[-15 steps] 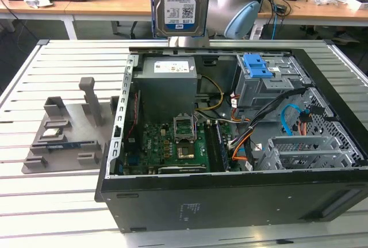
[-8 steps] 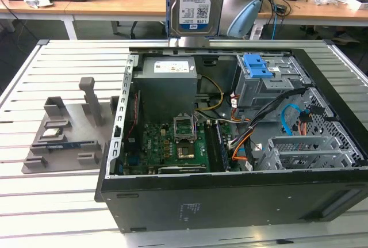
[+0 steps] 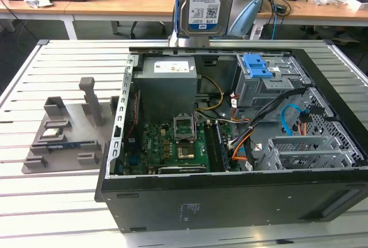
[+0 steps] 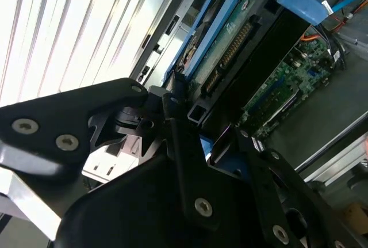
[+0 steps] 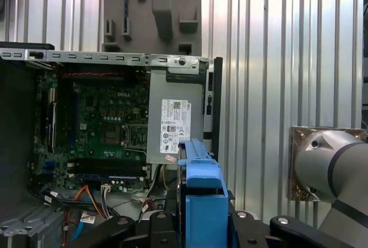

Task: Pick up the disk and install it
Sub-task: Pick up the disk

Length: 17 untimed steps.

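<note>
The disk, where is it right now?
In the exterior view the disk hangs upright at top centre, above the power-supply box, held in the gripper.

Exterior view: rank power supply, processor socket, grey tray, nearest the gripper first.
1. Power supply, rear of the case, below the gripper holding the disk.
2. Processor socket, mid-case.
3. Grey tray, outside the case, exterior view's left.
</note>
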Each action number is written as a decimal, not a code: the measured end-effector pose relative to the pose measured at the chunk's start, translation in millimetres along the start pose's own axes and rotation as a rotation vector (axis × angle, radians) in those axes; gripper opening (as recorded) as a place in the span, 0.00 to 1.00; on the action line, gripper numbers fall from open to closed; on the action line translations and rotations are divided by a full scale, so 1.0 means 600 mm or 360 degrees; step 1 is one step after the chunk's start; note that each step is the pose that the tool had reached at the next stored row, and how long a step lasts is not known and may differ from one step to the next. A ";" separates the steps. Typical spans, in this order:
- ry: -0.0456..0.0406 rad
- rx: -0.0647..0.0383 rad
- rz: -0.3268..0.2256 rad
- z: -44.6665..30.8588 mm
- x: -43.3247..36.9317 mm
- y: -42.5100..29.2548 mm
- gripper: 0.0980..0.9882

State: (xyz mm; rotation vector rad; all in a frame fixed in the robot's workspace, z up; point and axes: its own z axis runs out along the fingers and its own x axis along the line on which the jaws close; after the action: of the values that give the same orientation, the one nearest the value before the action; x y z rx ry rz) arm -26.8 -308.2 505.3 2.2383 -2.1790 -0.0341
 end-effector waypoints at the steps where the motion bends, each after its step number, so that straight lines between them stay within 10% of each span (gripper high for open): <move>1: 0.0000 0.0000 0.0000 0.000 0.000 -0.004 0.30; 10: 0.0000 0.0000 0.0000 0.000 0.006 -0.026 0.30; 17: 0.0000 0.0000 0.0000 -0.001 0.046 -0.026 0.30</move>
State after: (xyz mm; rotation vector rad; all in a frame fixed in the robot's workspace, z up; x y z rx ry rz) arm -10.7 -335.2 505.2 2.2384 -2.1791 -0.0343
